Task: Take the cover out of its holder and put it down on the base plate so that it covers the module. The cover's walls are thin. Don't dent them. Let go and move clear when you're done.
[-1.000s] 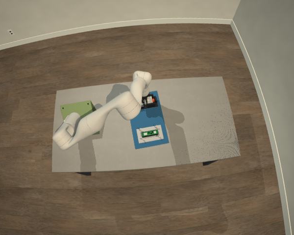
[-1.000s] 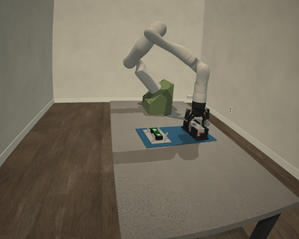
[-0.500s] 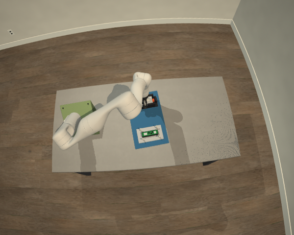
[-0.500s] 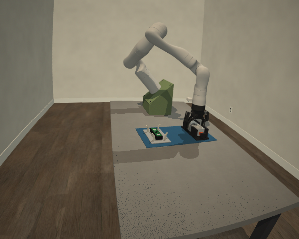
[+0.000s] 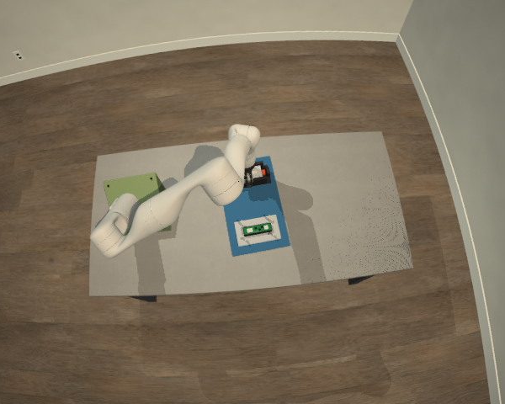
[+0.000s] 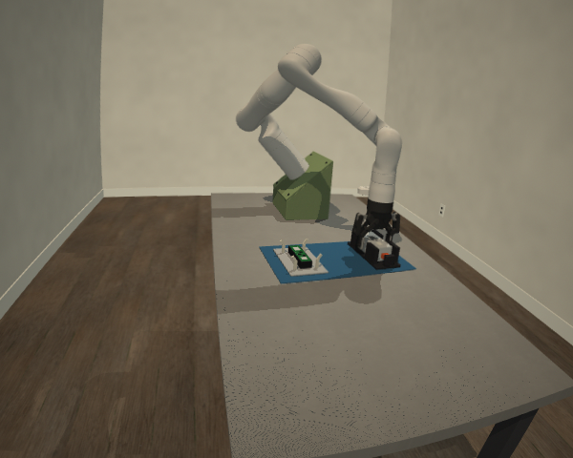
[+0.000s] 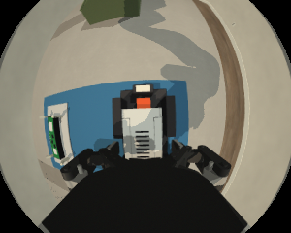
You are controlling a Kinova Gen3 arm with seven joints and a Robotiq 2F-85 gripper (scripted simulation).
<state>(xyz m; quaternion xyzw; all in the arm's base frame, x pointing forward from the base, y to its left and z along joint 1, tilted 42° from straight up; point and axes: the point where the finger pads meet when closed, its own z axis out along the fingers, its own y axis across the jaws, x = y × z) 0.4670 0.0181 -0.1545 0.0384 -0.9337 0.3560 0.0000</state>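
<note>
Cover [image 5: 257, 172] [image 6: 378, 247] [image 7: 143, 131], pale grey with a row of dark slots in its top, sits in its black holder [image 5: 268, 168] [image 6: 392, 260] [image 7: 170, 116] on the blue mat [image 5: 252, 199] [image 6: 333, 254] [image 7: 92, 102]. An orange piece [image 5: 263, 172] [image 6: 382, 256] [image 7: 144, 102] shows at one end of it. Right over it, pointing down, is the gripper [image 5: 247, 177] [image 6: 375, 237] [image 7: 145, 147], its fingers spread wide and gripping nothing — one to each side of the cover's thin walls. From where I stand I can't tell whether either fingertip touches the holder.

Over on the same mat, well apart from the holder, the white base plate [image 5: 240, 241] [image 6: 307, 270] [image 7: 64, 121] lies flat. The module [image 5: 257, 228] [image 6: 300, 255] [image 7: 52, 136], a long black block with a green board on top, rests on it uncovered, pale slanted posts [image 6: 318, 260] standing around it near the plate's corners.

The white arm [image 5: 218, 173] [image 6: 349, 100] rises from a green pedestal [image 5: 135, 180] [image 6: 307, 204] [image 7: 112, 12] on the grey table [image 5: 331, 173] [image 6: 375, 335] [image 7: 87, 63], bends high over the tabletop and drops its wrist straight down at the holder — its shadow falls across the table beside the mat.
</note>
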